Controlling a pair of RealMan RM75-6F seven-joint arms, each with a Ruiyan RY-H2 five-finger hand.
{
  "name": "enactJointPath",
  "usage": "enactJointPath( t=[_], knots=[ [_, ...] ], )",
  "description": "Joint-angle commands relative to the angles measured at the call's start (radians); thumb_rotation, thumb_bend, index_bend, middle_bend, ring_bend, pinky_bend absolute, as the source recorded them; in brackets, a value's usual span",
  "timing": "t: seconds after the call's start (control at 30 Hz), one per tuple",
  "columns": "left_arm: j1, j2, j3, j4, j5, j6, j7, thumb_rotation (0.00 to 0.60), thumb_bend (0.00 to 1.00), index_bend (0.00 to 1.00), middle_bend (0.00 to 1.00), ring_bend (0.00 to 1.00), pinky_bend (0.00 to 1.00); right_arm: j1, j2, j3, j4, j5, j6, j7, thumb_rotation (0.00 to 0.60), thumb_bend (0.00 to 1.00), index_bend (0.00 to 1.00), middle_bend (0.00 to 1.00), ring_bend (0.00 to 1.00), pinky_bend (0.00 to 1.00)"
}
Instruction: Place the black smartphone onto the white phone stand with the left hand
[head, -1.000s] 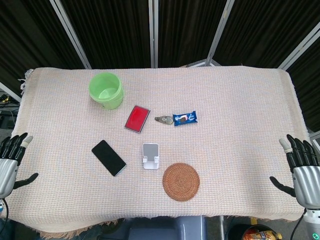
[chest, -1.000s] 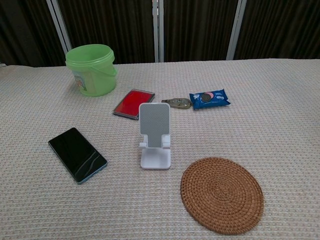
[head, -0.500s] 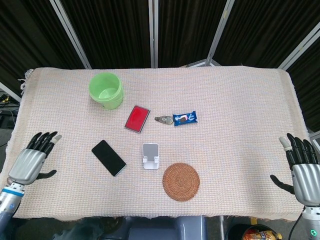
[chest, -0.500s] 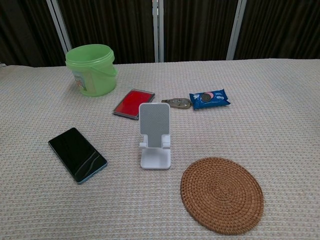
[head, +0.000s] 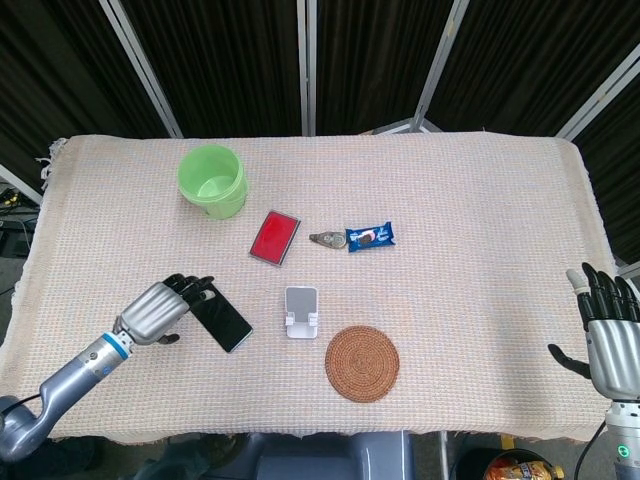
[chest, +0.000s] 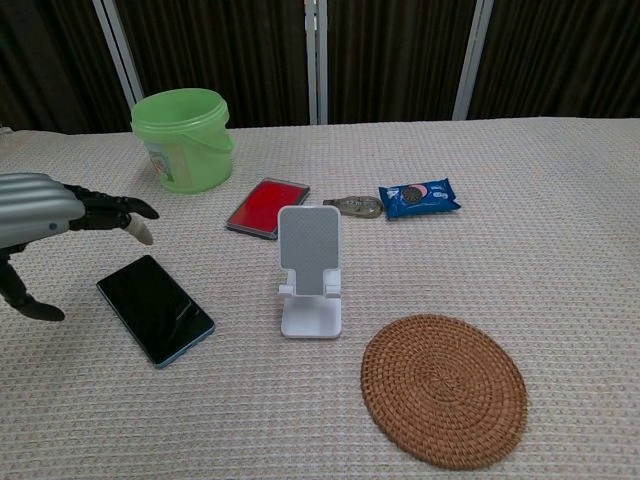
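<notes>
The black smartphone (head: 226, 320) (chest: 155, 308) lies flat on the woven cloth, left of the white phone stand (head: 301, 311) (chest: 311, 270). The stand is upright with nothing on it. My left hand (head: 163, 308) (chest: 45, 222) hovers over the phone's left end, fingers spread forward, thumb hanging down beside it, holding nothing. It covers the phone's far-left corner in the head view. My right hand (head: 610, 335) stays open at the table's right edge, far from both objects.
A green bucket (head: 212, 181) stands at the back left. A red flat case (head: 275, 237), a small key-like object (head: 325, 239) and a blue snack packet (head: 370, 237) lie behind the stand. A round woven coaster (head: 362, 363) sits to the stand's front right.
My left hand has swung in from the table's left edge to just over the phone's left end. The phone, the stand and the right hand have stayed put.
</notes>
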Motion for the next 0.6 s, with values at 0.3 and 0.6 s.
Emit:
enactJointPath(
  t=[0.3,0.6],
  knots=[
    [-0.084,-0.118,0.019,0.124,0.004,-0.087,0.027,0.600,0.00,0.23,0.05,0.14,0.20,-0.003,-0.001,0.005,-0.002,0.013,0.007,-0.010,0.600,0.00,0.00,0.00,0.00,0.00],
    [-0.122,-0.172,0.028,0.172,-0.019,-0.132,0.059,0.600,0.00,0.27,0.09,0.18,0.23,-0.001,-0.009,0.009,0.006,0.021,0.008,-0.024,0.600,0.00,0.00,0.00,0.00,0.00]
  ],
)
